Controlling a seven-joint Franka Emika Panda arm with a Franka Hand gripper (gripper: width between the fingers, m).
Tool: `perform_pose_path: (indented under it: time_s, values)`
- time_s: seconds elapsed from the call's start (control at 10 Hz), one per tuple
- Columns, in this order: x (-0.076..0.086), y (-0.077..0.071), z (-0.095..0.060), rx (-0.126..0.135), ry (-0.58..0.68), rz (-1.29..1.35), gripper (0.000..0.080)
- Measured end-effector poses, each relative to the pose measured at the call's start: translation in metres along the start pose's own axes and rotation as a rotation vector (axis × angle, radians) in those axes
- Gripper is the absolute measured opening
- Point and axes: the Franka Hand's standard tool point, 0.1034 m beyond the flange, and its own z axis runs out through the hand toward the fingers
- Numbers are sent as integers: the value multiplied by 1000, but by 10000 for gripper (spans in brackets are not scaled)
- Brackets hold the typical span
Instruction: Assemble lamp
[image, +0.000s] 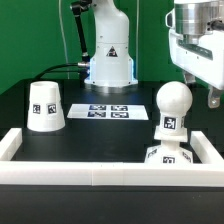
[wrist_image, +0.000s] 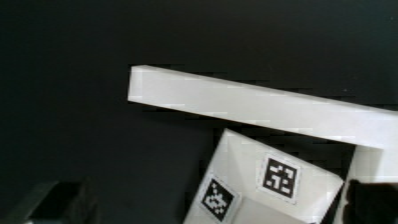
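Note:
In the exterior view the ball-topped bulb (image: 172, 108) stands upright on the flat square base (image: 166, 156), near the front right corner of the table. The cup-like shade (image: 45, 106) stands mouth down at that view's left. My gripper (image: 206, 97) hangs in the air above and to the right of the bulb and touches nothing. The wrist view shows a tagged white part, seemingly the base (wrist_image: 267, 185), between my dark fingers (wrist_image: 50, 206). They stand wide apart with nothing held.
The white rail frame (image: 100, 172) runs along the table's front and sides, and one corner shows in the wrist view (wrist_image: 249, 100). The marker board (image: 110, 111) lies flat mid-table. The arm's white pedestal (image: 108, 66) stands behind it.

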Motion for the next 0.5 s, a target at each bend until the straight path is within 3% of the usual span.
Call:
perform_pose_path:
  time_s: [0.3, 0.4, 0.5]
  values:
    - [-1, 0, 1, -2, 0, -2, 698]
    - [0, 7, 2, -47, -1, -106, 698]
    - [2, 18, 1, -140, -15, -295, 698]
